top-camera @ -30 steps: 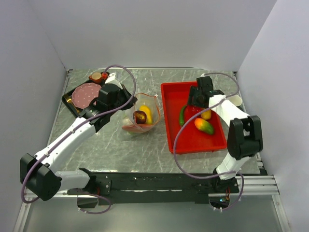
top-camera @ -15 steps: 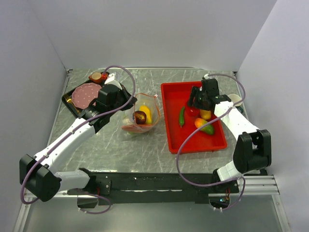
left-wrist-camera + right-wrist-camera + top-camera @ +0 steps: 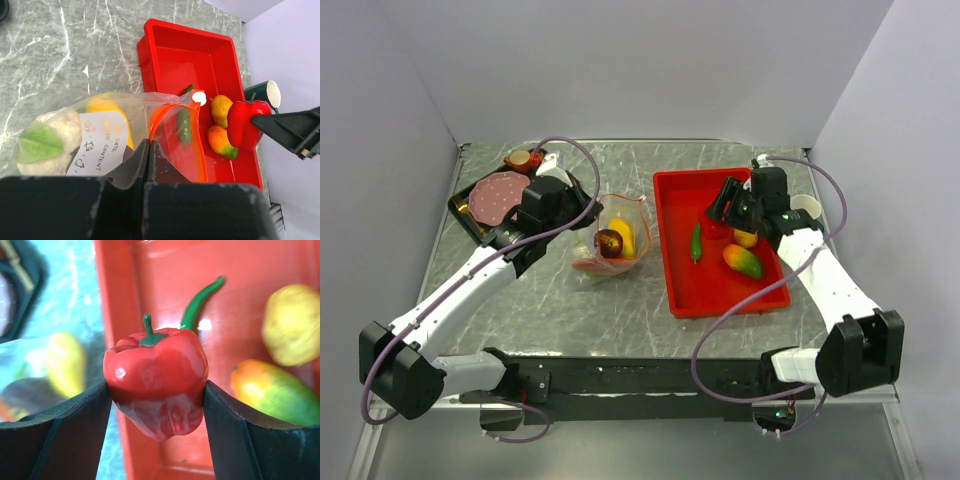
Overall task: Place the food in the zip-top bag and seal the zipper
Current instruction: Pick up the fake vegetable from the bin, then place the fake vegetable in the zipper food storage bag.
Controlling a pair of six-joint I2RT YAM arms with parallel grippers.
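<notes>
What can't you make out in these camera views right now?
Top view: the red bell pepper is mostly hidden under the right gripper.
Left wrist: the left gripper, jaws shut, hides the lower zip-top bag; the label icons are too small to identify.
Right wrist: the bag's contents blur at the left edge.

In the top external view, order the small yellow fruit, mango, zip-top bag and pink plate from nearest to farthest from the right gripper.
From the right gripper, holding the red bell pepper:
1. Small yellow fruit, beside it in the red tray.
2. Mango, in the tray, nearer the robot's base.
3. Zip-top bag, mid-table, leftward.
4. Pink plate, far left.
</notes>
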